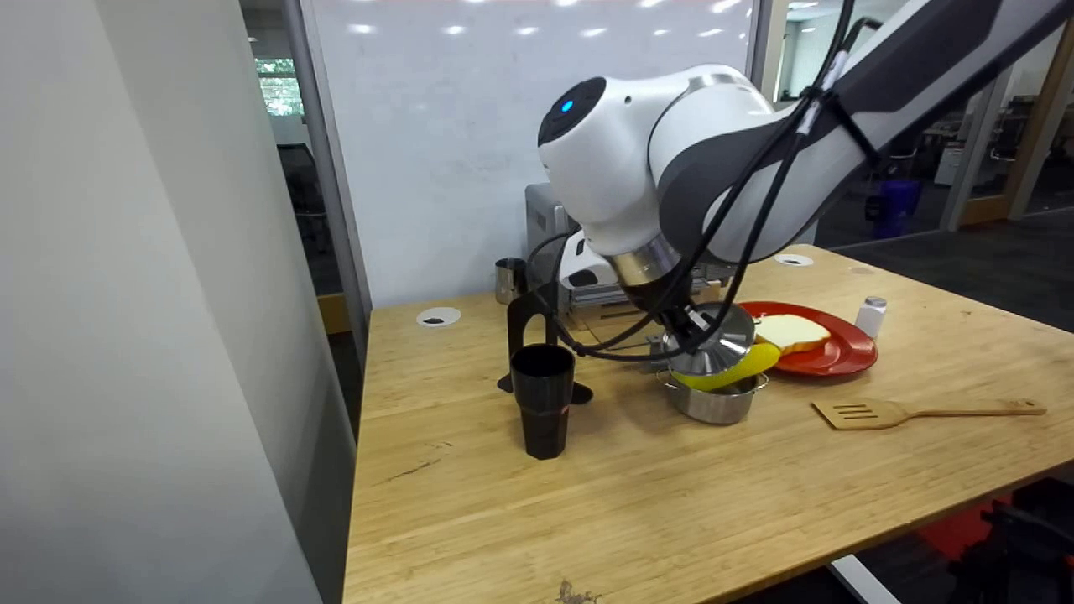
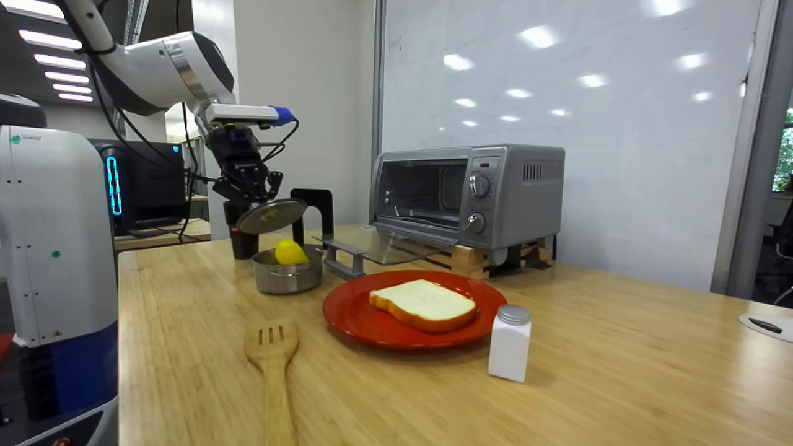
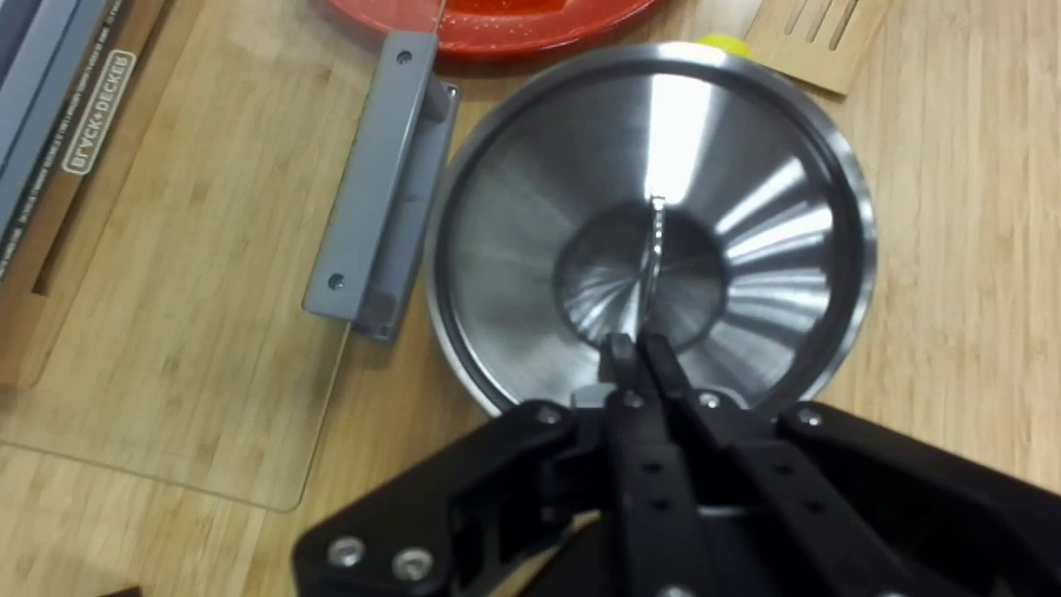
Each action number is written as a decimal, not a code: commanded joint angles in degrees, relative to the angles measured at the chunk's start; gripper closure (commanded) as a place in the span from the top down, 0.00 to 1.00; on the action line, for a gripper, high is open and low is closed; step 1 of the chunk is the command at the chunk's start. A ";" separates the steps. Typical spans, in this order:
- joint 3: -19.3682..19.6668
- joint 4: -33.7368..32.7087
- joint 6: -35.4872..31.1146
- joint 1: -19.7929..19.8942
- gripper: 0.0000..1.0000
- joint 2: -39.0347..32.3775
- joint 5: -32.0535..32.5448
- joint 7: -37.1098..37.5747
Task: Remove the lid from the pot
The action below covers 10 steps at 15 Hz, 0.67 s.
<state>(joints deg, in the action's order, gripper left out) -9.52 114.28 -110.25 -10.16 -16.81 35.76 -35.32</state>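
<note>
The open oven door (image 2: 387, 249) crowds the pot (image 2: 288, 279); bare table (image 1: 787, 429) lies toward the spatula (image 1: 889, 411).

Wrist view, 10 o'clock: BLACK+DECKER logo (image 3: 99, 112) on glass door (image 3: 207, 398) of toaster oven (image 3: 41, 99); fine print (image 3: 14, 236) on dark strip (image 3: 40, 189) alongside, illegible. In an exterior view, white housing (image 2: 68, 248): label (image 2: 26, 137) near 9 o'clock, unreadable; yellow triangle sign (image 2: 57, 333) at 8, symbol too small.

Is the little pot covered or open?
Open: the gripper holds the lid above the pot, and a yellow thing pokes out.
</note>
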 commanded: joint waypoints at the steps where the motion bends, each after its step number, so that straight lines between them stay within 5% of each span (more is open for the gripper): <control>1: -1.20 3.46 0.85 -0.76 0.01 6.42 0.21 2.25; 10: 2.37 19.16 -6.76 2.40 0.01 26.12 -2.27 15.01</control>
<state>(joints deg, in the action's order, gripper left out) -8.98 125.05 -112.13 -9.84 0.92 35.12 -23.89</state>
